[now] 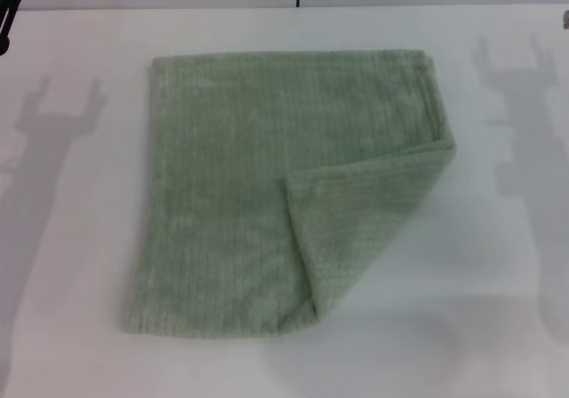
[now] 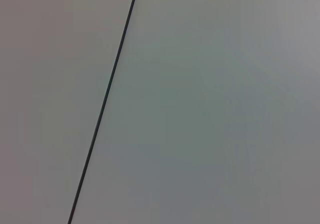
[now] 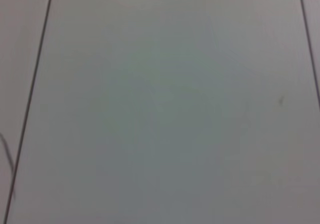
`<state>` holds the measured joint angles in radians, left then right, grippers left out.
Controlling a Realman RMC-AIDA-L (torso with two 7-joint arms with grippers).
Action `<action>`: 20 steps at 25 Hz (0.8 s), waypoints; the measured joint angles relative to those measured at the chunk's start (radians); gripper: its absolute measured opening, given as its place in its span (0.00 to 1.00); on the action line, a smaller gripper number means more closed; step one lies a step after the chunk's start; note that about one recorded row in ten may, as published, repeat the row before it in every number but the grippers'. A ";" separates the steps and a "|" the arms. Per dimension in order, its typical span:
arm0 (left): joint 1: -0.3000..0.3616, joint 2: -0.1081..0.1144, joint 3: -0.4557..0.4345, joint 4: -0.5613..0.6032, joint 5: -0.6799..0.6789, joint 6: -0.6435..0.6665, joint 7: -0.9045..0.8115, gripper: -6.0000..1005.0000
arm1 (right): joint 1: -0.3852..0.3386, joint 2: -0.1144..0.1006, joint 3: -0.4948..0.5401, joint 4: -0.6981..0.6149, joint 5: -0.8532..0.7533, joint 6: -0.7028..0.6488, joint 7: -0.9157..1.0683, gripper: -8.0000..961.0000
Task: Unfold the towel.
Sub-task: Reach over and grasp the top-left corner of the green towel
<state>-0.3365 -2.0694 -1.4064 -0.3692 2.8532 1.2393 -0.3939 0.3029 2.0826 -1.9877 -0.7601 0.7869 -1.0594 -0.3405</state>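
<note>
The pale green towel (image 1: 222, 194) lies flat on the white table (image 1: 71, 327) in the head view. Its near right corner is folded over onto the cloth as a triangular flap (image 1: 356, 229). Only a dark sliver of my left gripper (image 1: 7, 16) shows at the far left edge, high above the table and well away from the towel. A speck of my right gripper (image 1: 565, 16) shows at the far right edge. Each casts a forked shadow on the table with its two prongs apart. Neither wrist view shows the towel.
Both wrist views show only plain pale panels with thin dark seams (image 2: 105, 104) (image 3: 30, 99). The table's far edge (image 1: 293, 7) meets a wall behind the towel. Bare tabletop surrounds the towel on all sides.
</note>
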 joint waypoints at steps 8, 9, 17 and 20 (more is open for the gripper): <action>-0.013 0.000 0.001 0.006 0.000 -0.005 0.004 0.78 | 0.013 -0.001 -0.002 0.020 0.001 -0.004 0.003 0.81; -0.013 0.000 0.001 0.006 0.000 -0.005 0.004 0.78 | 0.013 -0.001 -0.002 0.020 0.001 -0.004 0.003 0.81; -0.027 0.000 0.006 0.006 0.000 -0.026 0.005 0.77 | 0.041 -0.001 -0.002 0.056 0.002 -0.005 0.043 0.81; -0.039 0.000 0.029 0.006 0.000 -0.037 0.010 0.77 | 0.042 -0.001 -0.001 0.058 -0.001 -0.005 0.047 0.81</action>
<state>-0.3756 -2.0693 -1.3776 -0.3635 2.8532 1.2020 -0.3838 0.3451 2.0815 -1.9884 -0.7025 0.7862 -1.0645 -0.2932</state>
